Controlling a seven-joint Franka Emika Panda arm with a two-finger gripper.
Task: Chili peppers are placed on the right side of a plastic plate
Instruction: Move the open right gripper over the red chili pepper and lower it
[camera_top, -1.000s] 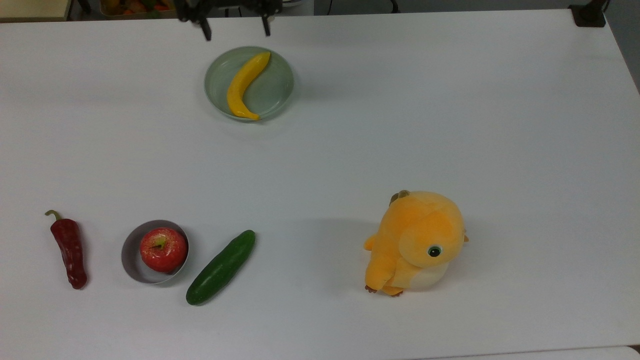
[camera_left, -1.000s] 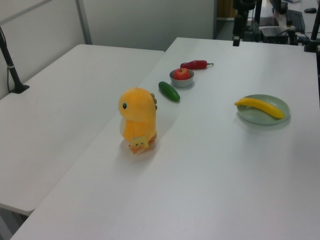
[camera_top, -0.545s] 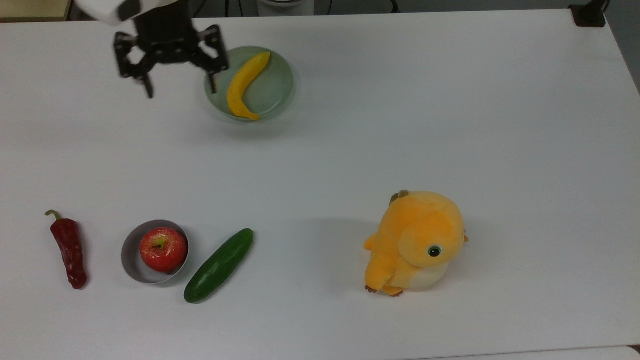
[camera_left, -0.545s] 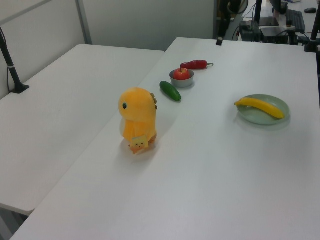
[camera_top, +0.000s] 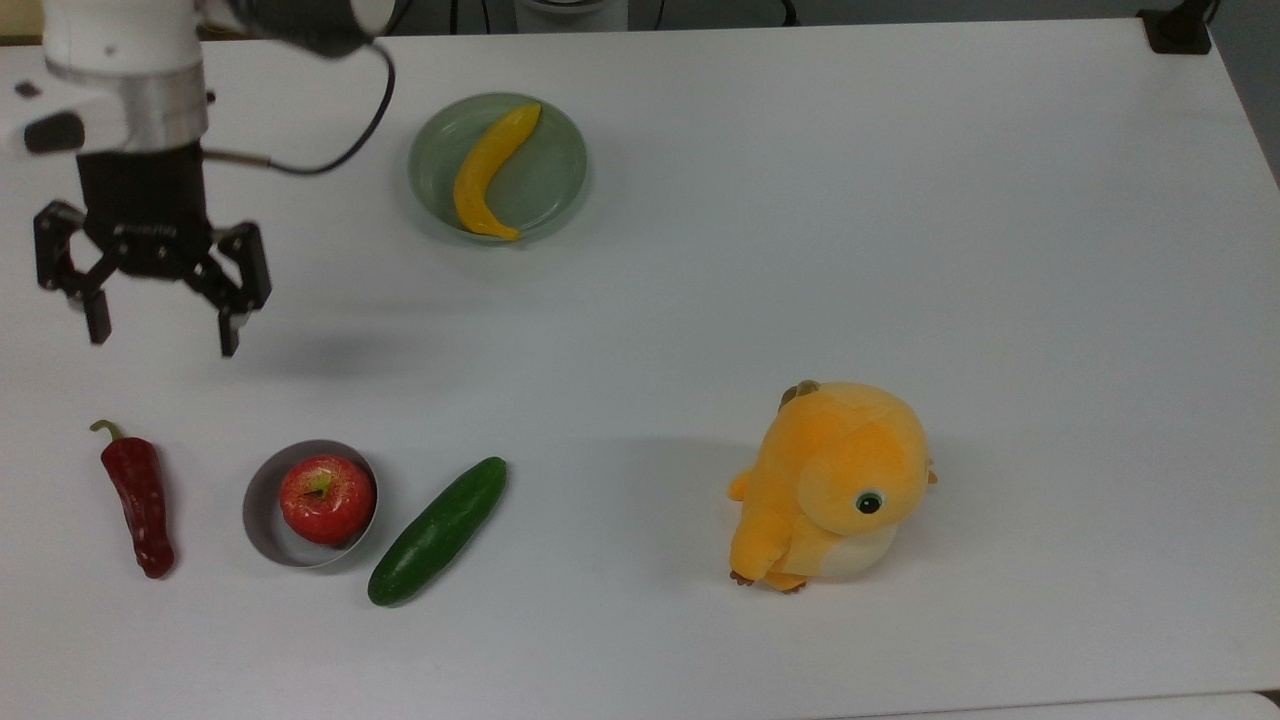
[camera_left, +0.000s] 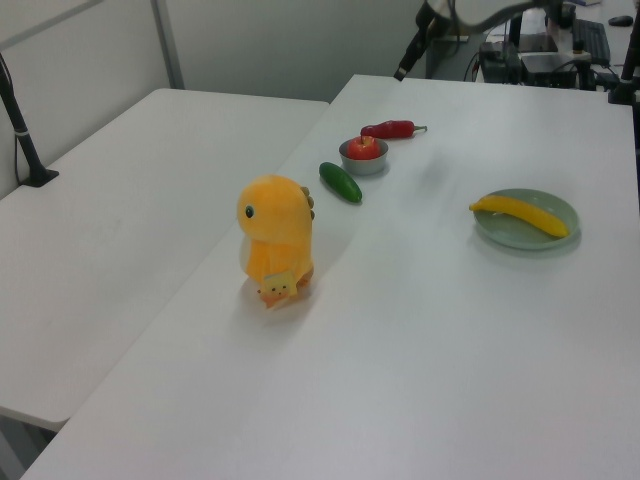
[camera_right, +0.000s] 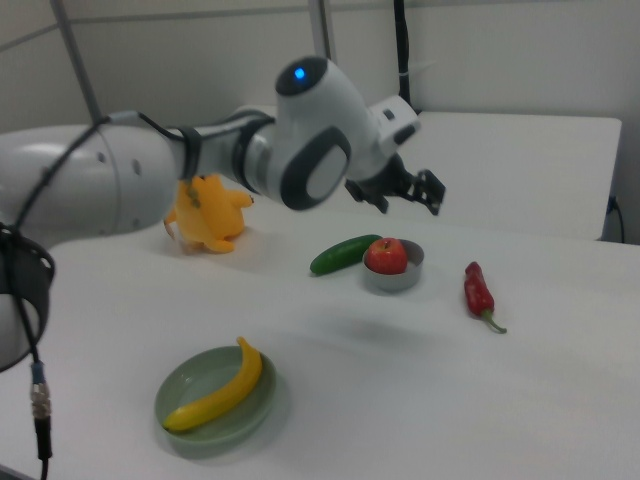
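Observation:
The dark red chili pepper (camera_top: 137, 500) lies flat near the top view's lower left, with its green stem pointing up the picture. It is also seen in the left view (camera_left: 390, 129) and the right view (camera_right: 478, 290). The pale green plastic plate (camera_top: 548, 180) sits at the top view's upper middle and holds a yellow banana (camera_top: 487, 170). The plate appears again in the left view (camera_left: 540, 235) and the right view (camera_right: 200, 385). My gripper (camera_top: 163, 337) hangs open above the table, just up the picture from the chili, with nothing between its fingers. The right view shows the gripper (camera_right: 408, 200) above the apple bowl.
A small grey bowl (camera_top: 258, 520) holding a red apple (camera_top: 327, 498) stands right of the chili in the top view. A green cucumber (camera_top: 438, 533) lies beside the bowl. An orange plush toy (camera_top: 830, 485) stands at the top view's lower right. A second table (camera_left: 120, 200) adjoins at the left view's left.
The arm has swung from the table's far edge by the plate down the top view's left side, and the open gripper now hangs near the chili. Nothing on the table has been taken.

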